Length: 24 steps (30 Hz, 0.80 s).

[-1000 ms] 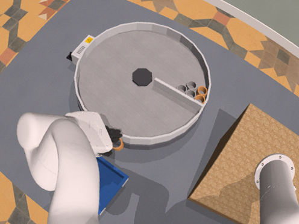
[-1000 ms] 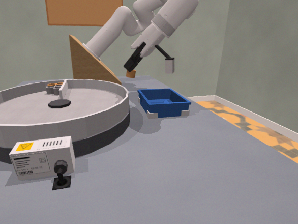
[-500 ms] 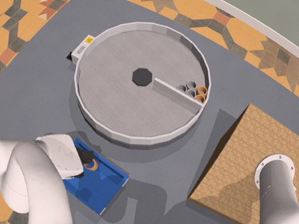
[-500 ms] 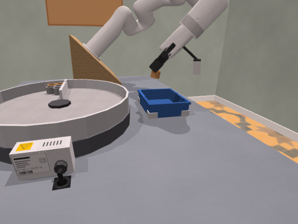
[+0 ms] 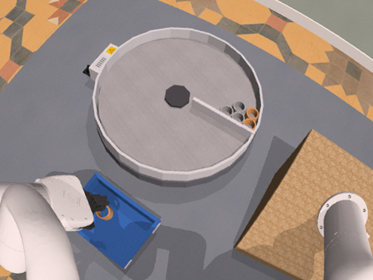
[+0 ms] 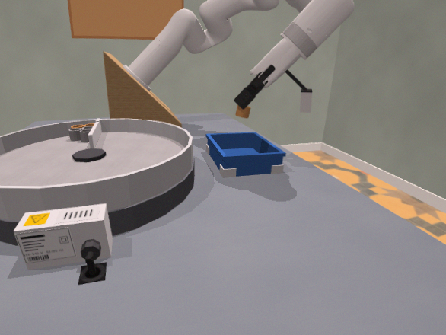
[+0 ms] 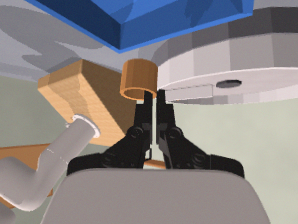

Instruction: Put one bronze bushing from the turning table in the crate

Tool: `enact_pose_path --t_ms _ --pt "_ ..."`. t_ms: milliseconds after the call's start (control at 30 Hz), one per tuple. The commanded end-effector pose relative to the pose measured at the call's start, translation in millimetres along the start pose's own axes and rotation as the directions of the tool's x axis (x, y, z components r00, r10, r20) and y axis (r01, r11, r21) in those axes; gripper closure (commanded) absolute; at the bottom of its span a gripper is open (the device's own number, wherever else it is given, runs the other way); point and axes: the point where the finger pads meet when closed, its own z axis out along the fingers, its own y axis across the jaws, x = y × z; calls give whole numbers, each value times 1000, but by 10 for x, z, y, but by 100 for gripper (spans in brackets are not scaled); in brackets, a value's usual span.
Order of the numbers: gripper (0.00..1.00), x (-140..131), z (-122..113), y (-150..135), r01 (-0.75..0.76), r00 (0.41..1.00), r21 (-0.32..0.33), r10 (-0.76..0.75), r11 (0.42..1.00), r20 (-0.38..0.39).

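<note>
Bronze bushing (image 5: 110, 214) (image 6: 243, 112) (image 7: 139, 75) clamped by its wall in the jaws; exterior shows height above the crate (image 5: 113, 241) (image 6: 253, 164) (image 7: 170, 30), top doesn't.

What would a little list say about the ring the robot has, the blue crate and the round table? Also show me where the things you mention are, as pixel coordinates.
held: bronze ring (image 5: 110, 214) (image 6: 243, 112) (image 7: 139, 76), its wall pinched
fingers (image 5: 99, 203) (image 6: 243, 100): closed on it
ring place: above crate
crate (image 5: 118, 231) (image 6: 253, 164) (image 7: 172, 31): blue, no ring inside
table (image 5: 136, 129) (image 6: 148, 167) (image 7: 200, 55): two bronze rings, three gray rings
let go: not yet
</note>
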Motion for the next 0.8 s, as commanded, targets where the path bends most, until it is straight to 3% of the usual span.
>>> enact_pose_path --t_ms 0,400,767 --pt "100 -3 -26 11 -2 1000 -3 2 1000 -3" --pt "100 24 6 11 -2 1000 -3 2 1000 -3" --pt "100 369 397 11 -2 1000 -3 2 1000 -3"
